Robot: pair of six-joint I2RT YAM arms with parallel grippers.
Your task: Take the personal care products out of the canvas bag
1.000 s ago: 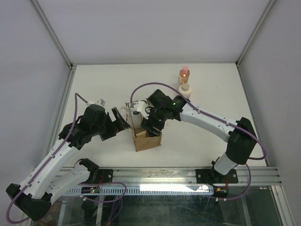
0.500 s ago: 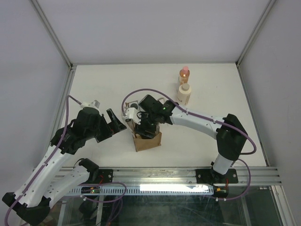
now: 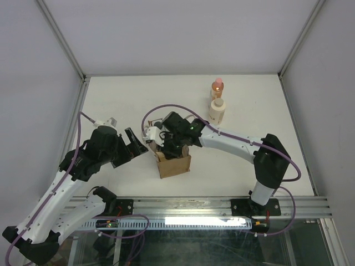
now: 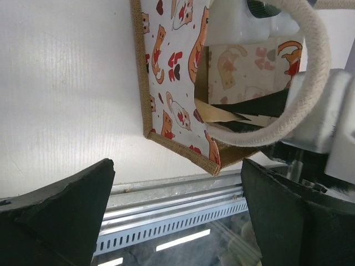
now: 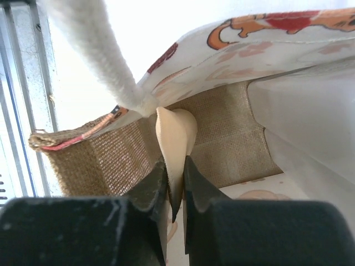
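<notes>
The canvas bag (image 3: 175, 164) stands upright near the table's front edge, and its cat-print side panel (image 4: 172, 83) shows in the upper middle of the left wrist view. My right gripper (image 3: 168, 148) reaches into the bag from above. In the right wrist view it (image 5: 175, 160) is shut on a cream item inside the bag, just below a white loop handle (image 5: 83, 44). A white bottle (image 5: 310, 122) lies inside, also visible past the panel (image 4: 238, 25). My left gripper (image 3: 141, 145) is open beside the bag's left side, with the bag's corner (image 4: 211, 163) ahead of its fingers (image 4: 61, 210). An orange bottle (image 3: 217, 87) and a cream bottle (image 3: 217, 110) stand on the table.
The metal rail (image 3: 222, 206) runs along the table's near edge, close in front of the bag. White enclosure walls (image 3: 55, 83) border the table on the left, right and back.
My right gripper has dipped left into the bag and closed on the cream item. The left arm has drawn back slightly to the left, still open.
</notes>
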